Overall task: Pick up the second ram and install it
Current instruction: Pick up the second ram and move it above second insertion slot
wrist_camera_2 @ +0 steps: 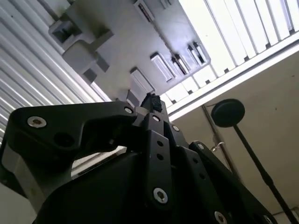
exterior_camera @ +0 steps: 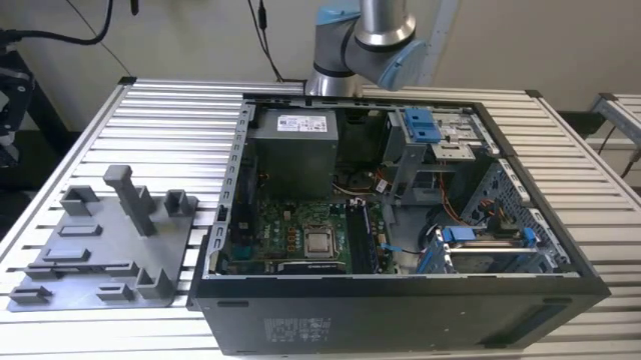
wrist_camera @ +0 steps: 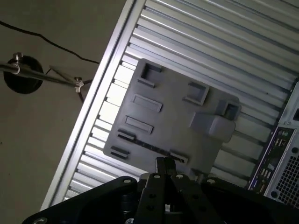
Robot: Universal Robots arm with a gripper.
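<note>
- Near-black and thin, what I take for the second ram [exterior_camera: 88,265] stands on edge in a slot of the grey tray [exterior_camera: 60,289], low on the exterior view's left. It is well apart from the open computer case [exterior_camera: 401,315].
- In the first wrist view the same dark strip [wrist_camera: 142,143] runs along the tray [wrist_camera: 173,112], just ahead of the gripper [wrist_camera: 164,162].
- Both tray and case sit on the slatted metal counter [exterior_camera: 170,120]. The tall post [exterior_camera: 128,196] rises from the tray, near the stick's slot.
- The arm [exterior_camera: 361,45] climbs out of sight behind the case. The gripper [wrist_camera_2: 152,100] hangs above the tray, clear of it as far as I can see.
- The jaws look drawn together, with nothing between them that I can make out.
- Handling, to my eye: the stick should be light and stiff, but a bare circuit board is brittle. A twist or a hard squeeze could crack it or hurt the chips.
- Its flat faces are smooth, so a grip that is too loose could let it slide.
- I would take hold across the two flat faces, near the middle of the upper long edge. That keeps the contact edge and both ends free.
- The motherboard [exterior_camera: 300,232] lies open inside the case, where such a stick belongs.
</note>
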